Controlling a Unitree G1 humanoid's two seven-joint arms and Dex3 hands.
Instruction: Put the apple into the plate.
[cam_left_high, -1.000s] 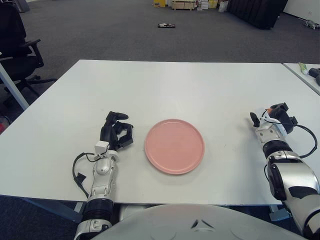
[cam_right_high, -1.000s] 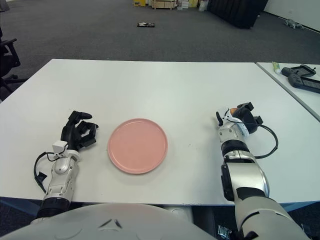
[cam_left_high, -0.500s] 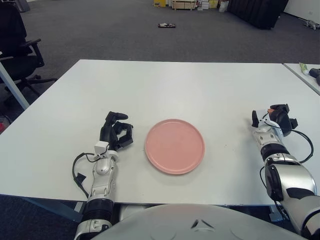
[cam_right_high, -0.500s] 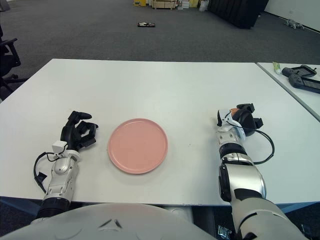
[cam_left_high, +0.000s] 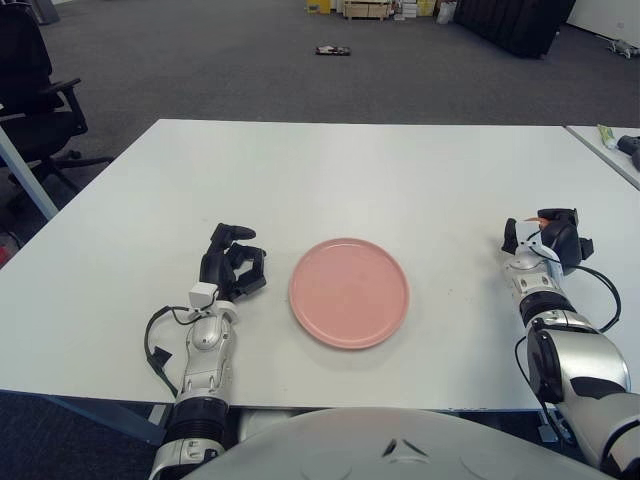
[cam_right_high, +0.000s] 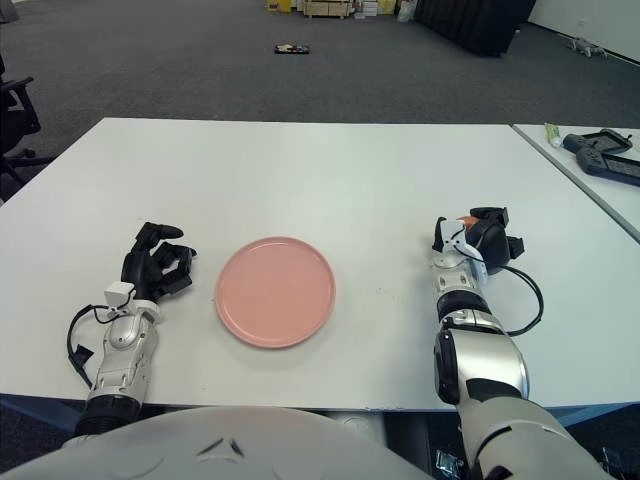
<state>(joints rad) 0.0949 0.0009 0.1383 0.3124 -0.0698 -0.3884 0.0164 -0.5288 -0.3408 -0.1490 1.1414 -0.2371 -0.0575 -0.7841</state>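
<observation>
Curling my right hand (cam_right_high: 472, 240) around the apple (cam_right_high: 467, 221) near the tabletop's right edge, I judge the plate (cam_right_high: 275, 291) lies leftward, beside my idle left hand (cam_right_high: 155, 262).

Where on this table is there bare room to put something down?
The whole far half of the table beyond the plate is bare, as is the strip between plate and right hand. It is tight only between the plate and left hand.

One pink plate (cam_left_high: 349, 292) on one white table (cam_left_high: 360, 170). Two robot hands: left hand (cam_left_high: 232, 266), right hand (cam_left_high: 549, 238). One apple (cam_right_high: 466, 220), only a small orange sliver visible at the right hand. One second table (cam_right_high: 590, 170) at right, bearing two dark devices and one small green-and-white item.
</observation>
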